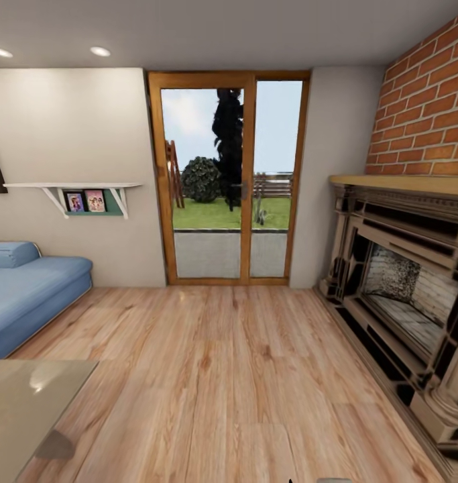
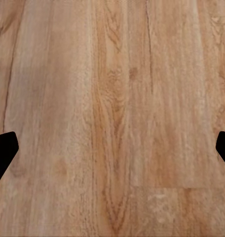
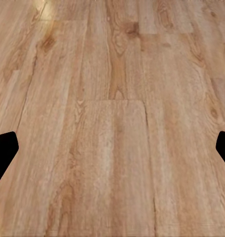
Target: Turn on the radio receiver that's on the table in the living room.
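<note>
The radio receiver is out of view. A corner of the glossy grey table (image 1: 27,409) shows at the lower left of the head view, with nothing standing on the visible part. My left gripper (image 2: 112,153) hangs open over the wood plank floor (image 2: 112,98), its dark fingertips (image 2: 3,150) far apart at the picture's sides. My right gripper (image 3: 112,153) is open the same way above the floor (image 3: 112,123), with nothing between its fingertips (image 3: 3,150).
A blue sofa (image 1: 27,295) stands at the left, behind the table. A glass door with a wooden frame (image 1: 229,181) is straight ahead. A dark fireplace (image 1: 403,295) under a brick wall (image 1: 430,107) lines the right side. A wall shelf (image 1: 81,194) holds photos.
</note>
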Controlling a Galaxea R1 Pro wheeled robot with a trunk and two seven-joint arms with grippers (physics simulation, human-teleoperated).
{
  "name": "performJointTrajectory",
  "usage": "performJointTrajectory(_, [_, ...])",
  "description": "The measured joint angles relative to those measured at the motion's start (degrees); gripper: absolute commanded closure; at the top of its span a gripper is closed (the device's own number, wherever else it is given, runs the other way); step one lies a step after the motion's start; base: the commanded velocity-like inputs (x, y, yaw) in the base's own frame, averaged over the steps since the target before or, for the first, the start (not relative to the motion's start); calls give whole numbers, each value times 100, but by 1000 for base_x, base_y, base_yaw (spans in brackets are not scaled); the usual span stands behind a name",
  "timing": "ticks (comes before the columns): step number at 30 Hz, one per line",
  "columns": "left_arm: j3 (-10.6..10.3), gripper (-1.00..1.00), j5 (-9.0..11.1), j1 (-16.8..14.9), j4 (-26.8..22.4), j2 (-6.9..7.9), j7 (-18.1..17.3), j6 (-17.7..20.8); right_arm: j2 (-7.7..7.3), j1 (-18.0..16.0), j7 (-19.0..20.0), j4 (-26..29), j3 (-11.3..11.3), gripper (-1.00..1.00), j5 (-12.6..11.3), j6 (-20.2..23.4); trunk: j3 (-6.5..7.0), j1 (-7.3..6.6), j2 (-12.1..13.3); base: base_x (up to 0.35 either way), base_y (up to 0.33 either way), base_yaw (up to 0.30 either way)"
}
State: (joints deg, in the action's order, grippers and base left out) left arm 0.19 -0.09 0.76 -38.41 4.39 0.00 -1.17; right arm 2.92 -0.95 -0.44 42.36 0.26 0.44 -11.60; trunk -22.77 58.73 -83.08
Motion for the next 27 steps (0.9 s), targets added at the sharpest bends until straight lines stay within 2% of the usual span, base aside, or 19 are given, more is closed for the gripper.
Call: performJointTrajectory(27, [2, -100, -1, 2, 0, 0, 0, 0, -2, -1, 0, 0, 0, -100, 0, 0, 0, 0, 0, 271, 0, 0])
